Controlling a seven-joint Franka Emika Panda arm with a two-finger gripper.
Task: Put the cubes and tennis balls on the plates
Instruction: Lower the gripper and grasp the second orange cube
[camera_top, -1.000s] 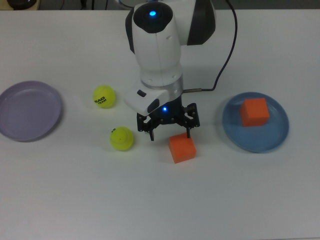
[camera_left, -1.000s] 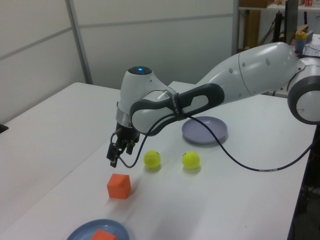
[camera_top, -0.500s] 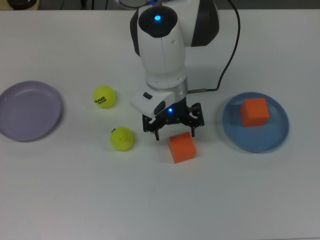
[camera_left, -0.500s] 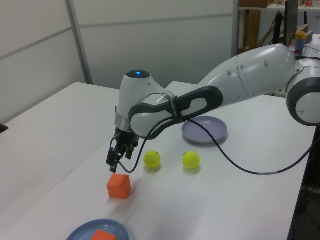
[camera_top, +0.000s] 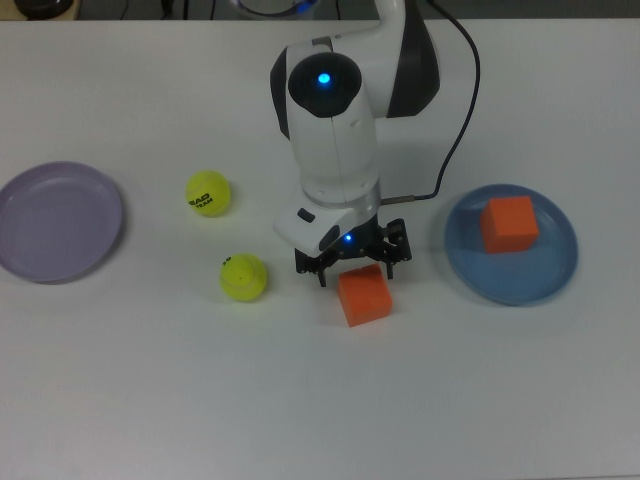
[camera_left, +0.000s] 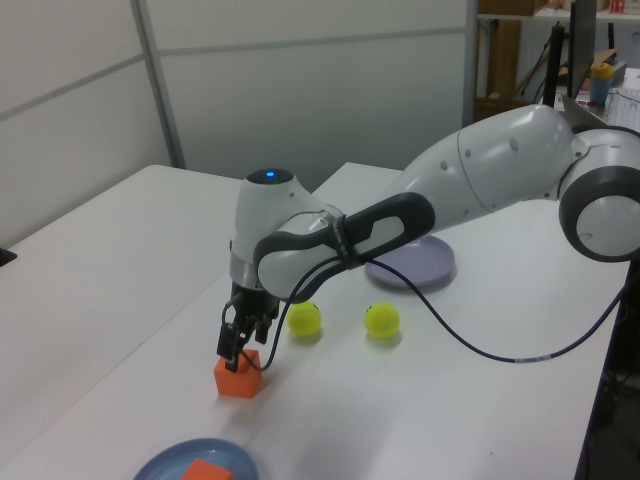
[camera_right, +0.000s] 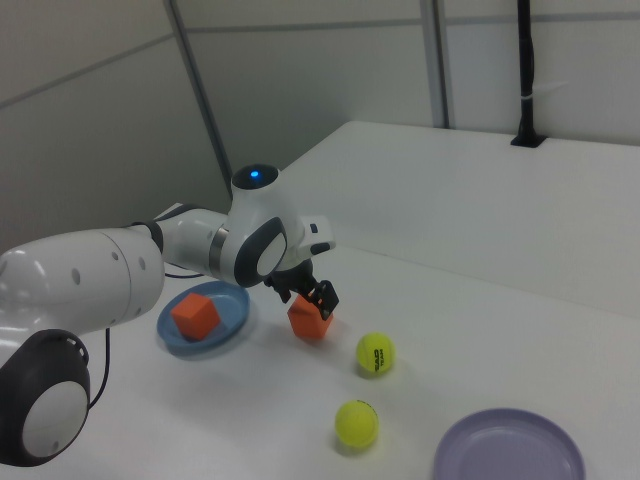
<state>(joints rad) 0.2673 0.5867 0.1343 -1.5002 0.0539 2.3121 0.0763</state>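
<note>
Top view, left to right: lavender plate (camera_top: 60, 222) sat at far left, bare. Two tennis balls (camera_top: 208, 193) (camera_top: 244, 277) lay apart on the table (camera_top: 150, 400). Gripper (camera_top: 356, 266) was low at the loose cube (camera_top: 363, 296), fingers spread apart over its far edge, not clamped. At right, blue plate (camera_top: 512, 275) carried the second cube (camera_top: 510, 223).

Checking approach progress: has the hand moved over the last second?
Yes. The hand has come down toward the loose orange cube and, in the top view, shifted slightly right toward the blue plate.
</note>
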